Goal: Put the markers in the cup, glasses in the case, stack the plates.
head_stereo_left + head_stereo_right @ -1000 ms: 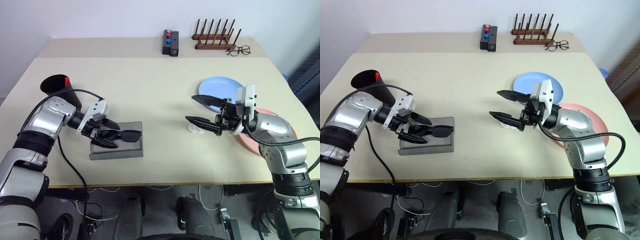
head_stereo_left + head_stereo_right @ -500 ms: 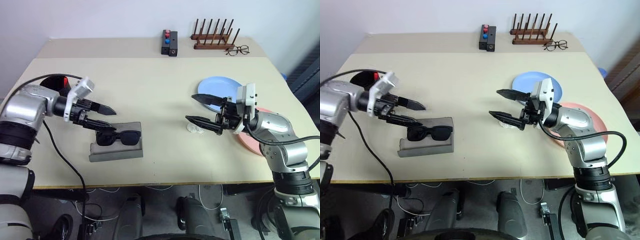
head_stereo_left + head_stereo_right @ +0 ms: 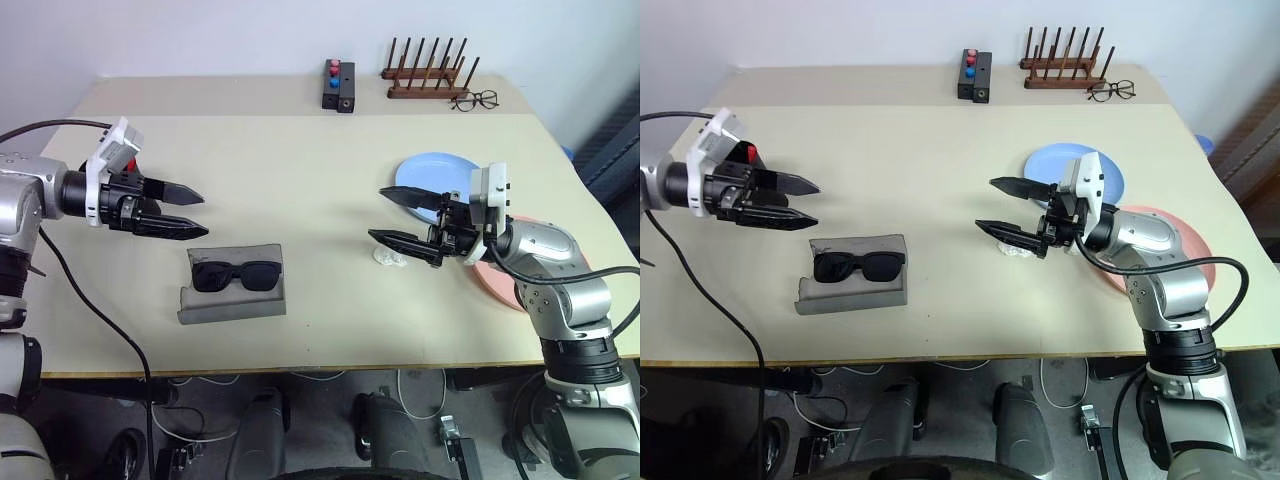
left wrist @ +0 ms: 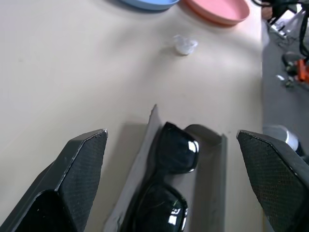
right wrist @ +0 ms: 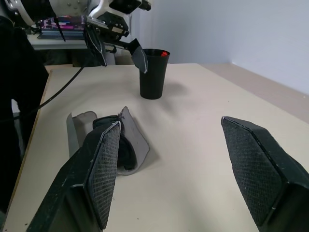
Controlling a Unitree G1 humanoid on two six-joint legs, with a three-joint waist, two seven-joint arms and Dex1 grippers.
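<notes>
Black sunglasses [image 3: 235, 275] lie in the grey case [image 3: 232, 301] near the front of the pale worktop [image 3: 300, 170] in the left eye view. The left gripper [image 3: 196, 214] hangs above the worktop, up and to the left of the case, with its two black fingers spread and nothing between them. The right gripper [image 3: 381, 216] points left, only part open and empty. A small clear scrap [image 3: 388, 257] lies just under its lower finger. The light blue plate [image 3: 440, 176] sits behind that gripper, and the pink plate [image 3: 500, 283] lies beside it, partly hidden by the arm. They are not stacked. At the back stand a black box with red and blue knobs [image 3: 340, 84], a wooden rack [image 3: 432, 72] and thin black-framed spectacles [image 3: 477, 100]

The right eye view shows the same things. Here a bit of red [image 3: 749, 151] peeks out behind the left gripper, where the black cup is mostly hidden

The left wrist view looks down between two wide-apart fingers [image 4: 67, 188] at the sunglasses resting inside the case, lenses shiny. Farther off are the clear scrap and the edges of both plates

The right wrist view looks across the worktop between its own spread fingers [image 5: 99, 169]. The black cup [image 5: 153, 73] stands upright with a red marker end [image 5: 164, 53] showing at its rim. The left gripper hangs near the cup, and the case lies closer
</notes>
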